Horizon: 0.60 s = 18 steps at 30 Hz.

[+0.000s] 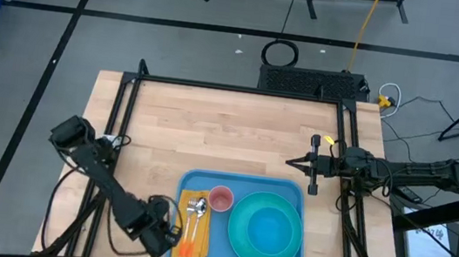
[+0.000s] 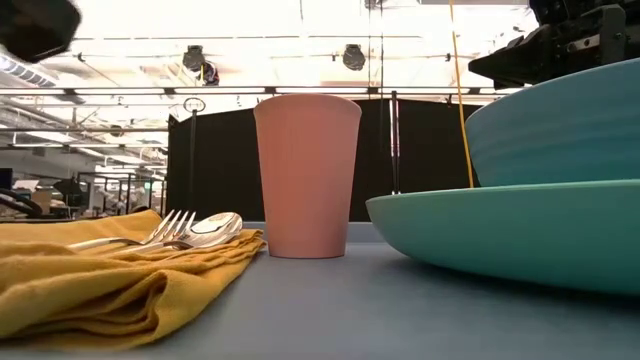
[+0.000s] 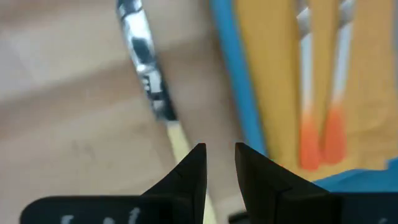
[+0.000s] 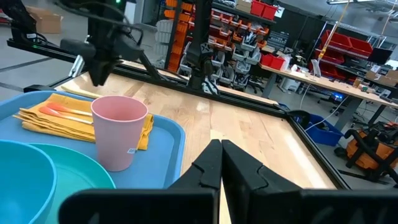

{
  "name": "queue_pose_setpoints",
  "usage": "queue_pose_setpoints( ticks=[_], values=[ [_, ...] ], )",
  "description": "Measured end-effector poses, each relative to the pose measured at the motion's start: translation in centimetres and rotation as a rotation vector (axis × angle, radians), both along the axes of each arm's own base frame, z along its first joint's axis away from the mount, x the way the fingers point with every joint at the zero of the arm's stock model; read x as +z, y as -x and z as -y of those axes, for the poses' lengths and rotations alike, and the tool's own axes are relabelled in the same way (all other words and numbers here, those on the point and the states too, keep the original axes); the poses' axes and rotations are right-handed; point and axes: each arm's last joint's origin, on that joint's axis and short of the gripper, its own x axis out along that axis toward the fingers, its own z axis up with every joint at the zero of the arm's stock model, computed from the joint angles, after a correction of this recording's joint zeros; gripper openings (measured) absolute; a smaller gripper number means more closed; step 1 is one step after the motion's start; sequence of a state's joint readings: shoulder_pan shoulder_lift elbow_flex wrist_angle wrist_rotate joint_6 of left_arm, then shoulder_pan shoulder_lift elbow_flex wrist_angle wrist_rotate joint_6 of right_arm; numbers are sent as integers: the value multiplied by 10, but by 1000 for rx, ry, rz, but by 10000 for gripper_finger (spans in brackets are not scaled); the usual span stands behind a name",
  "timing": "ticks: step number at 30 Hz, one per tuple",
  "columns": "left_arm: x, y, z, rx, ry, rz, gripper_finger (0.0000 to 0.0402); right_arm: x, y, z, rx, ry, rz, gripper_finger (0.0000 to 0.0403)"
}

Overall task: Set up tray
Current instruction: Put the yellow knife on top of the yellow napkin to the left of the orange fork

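Light-blue tray [image 1: 205, 181] lying flat on the wooden counter [image 1: 212, 126], at the near edge, a little right of centre. On the tray: a teal plate [image 1: 238, 235] with a teal bowl [image 1: 270, 230] sitting in it, filling the right half; a pink cup [image 1: 221, 199] upright between the plate and a yellow napkin [image 1: 182, 228]; the napkin spread along the tray's left side. Resting on the napkin: a fork [image 1: 191, 216] and a spoon [image 1: 200, 213] side by side, metal heads toward the cup, orange handle ends toward the near edge. From the low camera: fork tines and spoon bowl lying on the folded cloth, cup just beside it, plate rim close on the other side.

Left gripper [image 1: 165, 236] low over the counter just beside the tray's left rim, fingers slightly parted with a narrow gap, grasping nothing. In the left wrist view, directly under that gap: a knife [image 3: 146, 62] flat on the bare wood, outside the tray, shiny blade pointing away, pale handle running toward the fingers, roughly parallel to the tray's rim.

Right gripper [image 1: 291, 162] above bare wood beyond the tray's far right corner, well apart from everything, fingers clenched together, empty
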<state>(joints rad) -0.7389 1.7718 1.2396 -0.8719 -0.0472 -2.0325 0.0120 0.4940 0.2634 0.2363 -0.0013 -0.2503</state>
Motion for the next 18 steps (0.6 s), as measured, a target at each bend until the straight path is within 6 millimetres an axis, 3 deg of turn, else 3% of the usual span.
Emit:
queue_pose_setpoints(
  ticks=[5, 9, 18],
  values=[
    [-15, 7, 22, 13, 68, -40, 86, 0, 0, 0, 0, -2, 3, 0],
    [-22, 8, 29, 0, 110, -88, 102, 1, 0, 0, -1, -13, 9, 0],
    [-24, 11, 26, 10, 65, -100, 243, 2, 0, 0, -1, -20, 22, 0]
  ],
)
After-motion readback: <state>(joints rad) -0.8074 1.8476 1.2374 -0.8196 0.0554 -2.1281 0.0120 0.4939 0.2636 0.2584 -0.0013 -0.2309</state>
